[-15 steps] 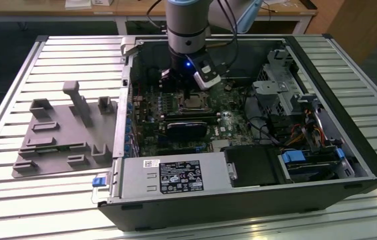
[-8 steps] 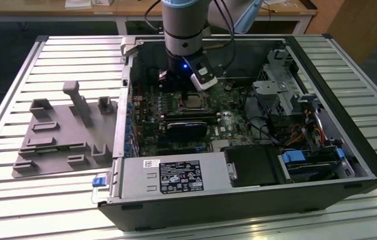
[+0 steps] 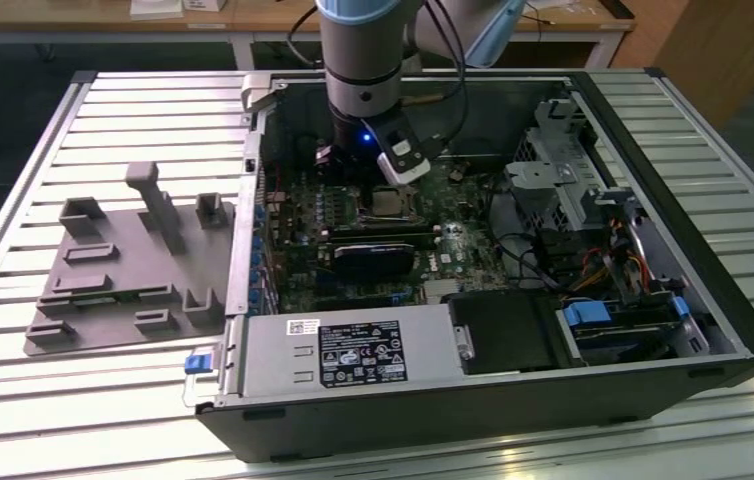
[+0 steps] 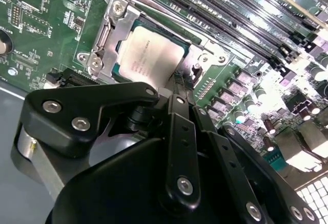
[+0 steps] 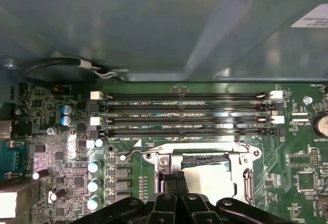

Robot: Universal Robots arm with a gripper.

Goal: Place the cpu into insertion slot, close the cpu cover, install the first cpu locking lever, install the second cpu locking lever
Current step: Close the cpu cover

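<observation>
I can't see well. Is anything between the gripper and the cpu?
Nothing visible. The gripper hangs beside the cpu, whose silvery top shows bare through the window of the cpu cover in the second wrist view.

The cpu (image 4: 148,55) lies within the cpu cover (image 4: 104,35) on the motherboard (image 4: 46,29), beside the memory slots (image 4: 230,8), inside the case (image 3: 484,420).

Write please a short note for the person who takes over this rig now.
Gripper: fingers look shut, with the tips at the edge of the cpu cover; nothing is seen between them.
Things: the cpu sits in the insertion slot, and the cover appears to lie flat over it.
Done: cpu placed, cover closed.
Left: the two locking levers; I cannot tell whether either is latched.
</observation>
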